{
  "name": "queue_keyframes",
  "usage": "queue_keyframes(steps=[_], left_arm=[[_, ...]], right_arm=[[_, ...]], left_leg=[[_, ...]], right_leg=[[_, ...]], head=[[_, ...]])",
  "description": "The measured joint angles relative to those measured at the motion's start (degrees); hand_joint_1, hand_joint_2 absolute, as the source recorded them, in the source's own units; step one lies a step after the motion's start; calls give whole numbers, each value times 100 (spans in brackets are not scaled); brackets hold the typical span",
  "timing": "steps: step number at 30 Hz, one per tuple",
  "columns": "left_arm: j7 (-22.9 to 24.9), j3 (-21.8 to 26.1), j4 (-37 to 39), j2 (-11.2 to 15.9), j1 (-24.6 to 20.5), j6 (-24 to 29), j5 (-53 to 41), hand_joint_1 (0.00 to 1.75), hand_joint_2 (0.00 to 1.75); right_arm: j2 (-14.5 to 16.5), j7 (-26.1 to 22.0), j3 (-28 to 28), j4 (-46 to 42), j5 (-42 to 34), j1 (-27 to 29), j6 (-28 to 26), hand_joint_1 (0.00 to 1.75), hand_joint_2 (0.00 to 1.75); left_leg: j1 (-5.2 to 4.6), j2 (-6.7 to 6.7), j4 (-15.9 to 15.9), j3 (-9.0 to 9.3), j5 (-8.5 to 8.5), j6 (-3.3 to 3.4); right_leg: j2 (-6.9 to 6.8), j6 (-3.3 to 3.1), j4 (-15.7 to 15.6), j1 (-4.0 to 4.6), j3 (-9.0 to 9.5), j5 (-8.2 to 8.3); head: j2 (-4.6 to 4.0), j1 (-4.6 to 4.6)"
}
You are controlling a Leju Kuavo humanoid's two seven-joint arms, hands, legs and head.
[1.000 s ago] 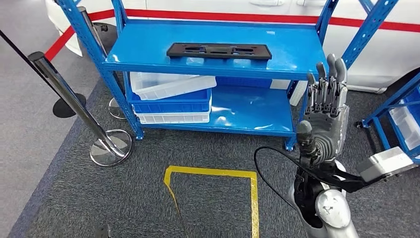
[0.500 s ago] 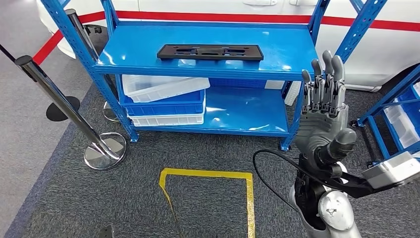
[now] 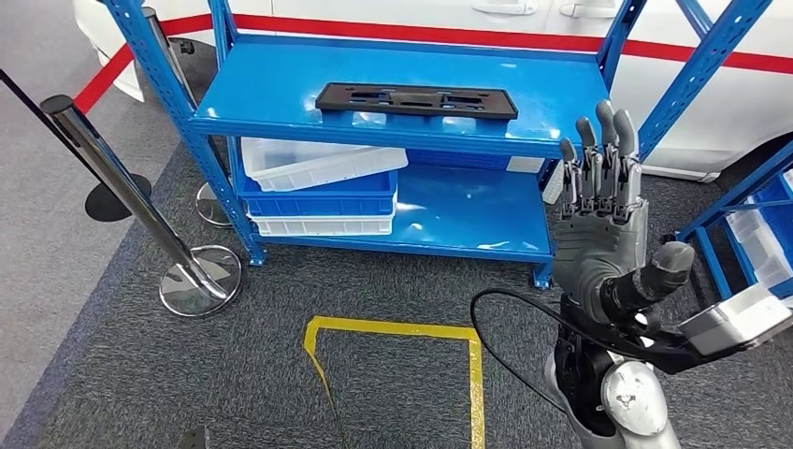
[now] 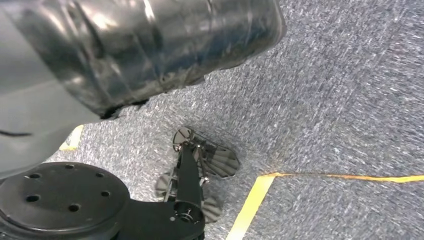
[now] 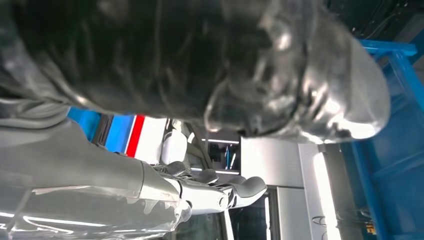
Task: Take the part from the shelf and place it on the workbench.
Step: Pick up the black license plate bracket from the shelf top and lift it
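Right hand raised, fingers apart, holding nothing.

The right hand (image 3: 603, 229) is standing upright, fingers pointing up, thumb jutting sideways, in front of the blue shelf (image 3: 374, 126). Beyond it to the left, stacked white and blue bins (image 3: 318, 187) are sitting low; the black part (image 3: 416, 99) is lying farther on the top tier.

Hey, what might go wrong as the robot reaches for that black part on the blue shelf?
The right hand is raised, open, near the shelf's right front post, so it may clip that post going in. The black part lies flat and thin on the top shelf, so the fingers may slide it back rather than grip it.
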Motion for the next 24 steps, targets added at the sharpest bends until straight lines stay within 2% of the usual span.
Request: queue_keyframes(steps=[1,2,4,6,7,8,10,11,12,13,15,16,17,21,23,24], left_arm=[[1,-13,1,-3,-6,-4,0,0,0],[1,-26,1,-6,-13,-8,0,0,0],[2,-46,2,-8,-26,-10,1,0,0],[7,-56,3,-4,-27,-10,1,0,0],[13,-59,3,-2,-27,-10,1,0,0],[22,-61,4,-2,-29,-10,-2,0,0],[43,-63,4,-6,-27,-11,-8,0,0],[52,-65,4,-8,-24,-12,-13,0,0],[58,-66,4,-9,-18,-12,-16,0,0],[61,-67,6,-8,-12,-13,-19,0,0],[65,-69,9,-3,-5,-16,-26,0,0],[66,-72,10,-2,-10,-22,-30,0,0],[67,-76,10,-2,-18,-28,-33,0,0],[69,-102,10,-5,-5,-43,-35,0,0],[71,-109,11,-4,3,-43,-36,0,0],[70,-111,12,-3,-3,-43,-37,0,0]], right_arm=[[-3,4,3,2,-1,-6,7,0,0],[-6,13,13,5,-3,-14,13,0,0],[-8,48,34,9,-11,-23,18,0,0],[-19,121,48,14,-47,-19,13,0,0],[-24,166,52,19,-73,-19,5,0,0],[-28,221,59,26,-102,-20,-4,0,0],[-28,317,82,59,-145,-18,-15,0,0],[-28,357,97,86,-159,-15,-14,0,0],[-28,390,114,114,-169,-12,-9,0,0],[-29,413,130,140,-172,-12,-2,0,0],[-30,444,167,183,-164,-15,11,0,0],[-31,452,181,198,-159,-23,14,0,0],[-32,461,193,211,-154,-34,16,0,0],[-40,472,224,246,-137,-70,20,0,0],[-55,466,231,260,-129,-85,14,0,0],[-62,461,231,265,-127,-92,10,0,0]], left_leg=[[-9,-2,5,11,-21,-12],[-16,-2,11,7,-33,-31],[-20,1,5,-14,-36,-78],[-24,10,52,-30,-75,-142],[-23,16,183,-85,-142,-179],[-14,19,428,-206,-247,-217],[26,23,1128,-607,-496,-273],[47,24,1424,-806,-556,-292],[63,25,1554,-926,-517,-306],[76,25,1475,-939,-373,-317],[94,27,811,-685,66,-329],[86,25,471,-533,195,-324],[82,22,244,-433,253,-301],[65,9,104,-341,181,-141],[63,10,82,-254,146,-62],[56,11,74,-221,124,-31]], right_leg=[[-1,-23,-303,16,140,96],[-4,-43,-503,30,236,121],[-6,-64,-625,53,283,68],[-6,-102,-698,14,339,74],[-13,-124,-735,-10,382,73],[-22,-150,-768,-33,427,67],[-38,-177,-775,-35,480,26],[-40,-179,-771,-38,502,1],[-38,-170,-764,-45,530,-28],[-34,-154,-754,-56,564,-61],[-26,-96,-723,-86,642,-145],[-22,-55,-705,-86,664,-188],[-20,-14,-697,-81,674,-218],[-20,92,-661,-66,704,-257],[-27,117,-341,-71,566,-406],[-30,118,-23,-66,395,-531]], head=[[0,-2],[0,-1],[1,3],[1,3],[1,-1],[1,-4],[0,-5],[1,-5],[1,-5],[1,-6],[0,-7],[0,-13],[1,-17],[0,-17],[0,-8],[0,-3]])
